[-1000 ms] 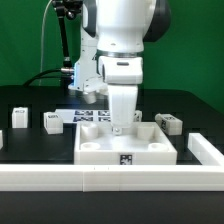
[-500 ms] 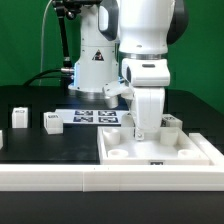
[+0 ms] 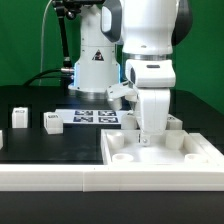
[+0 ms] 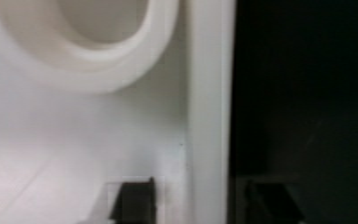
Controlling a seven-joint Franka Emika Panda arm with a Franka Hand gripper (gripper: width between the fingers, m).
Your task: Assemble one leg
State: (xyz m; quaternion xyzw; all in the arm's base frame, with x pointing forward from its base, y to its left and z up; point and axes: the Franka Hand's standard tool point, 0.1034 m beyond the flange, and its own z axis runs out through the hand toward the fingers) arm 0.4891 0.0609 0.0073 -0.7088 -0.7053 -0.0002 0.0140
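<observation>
My gripper (image 3: 150, 136) points straight down at the far wall of the large white square tray-like piece (image 3: 165, 160), with one finger on each side of that wall. In the wrist view the gripper (image 4: 201, 205) straddles the tray's wall (image 4: 208, 110), with one dark fingertip (image 4: 137, 200) inside the tray beside a round recess (image 4: 96, 30). Two legs, small white blocks, stand apart on the black table at the exterior view's left (image 3: 18, 117) (image 3: 52, 122). Another small white block (image 3: 176, 123) shows partly behind the gripper.
The marker board (image 3: 95, 116) lies flat behind the tray. A white rail (image 3: 55, 178) runs along the table's front and another white rail (image 3: 214, 150) along the exterior view's right; the tray sits in their corner. The arm's base (image 3: 92, 70) stands at the back.
The gripper and the tray have moved together toward the exterior view's right, into the corner of the rails; most of the shift came in the first half second. The two legs at the left have not moved.
</observation>
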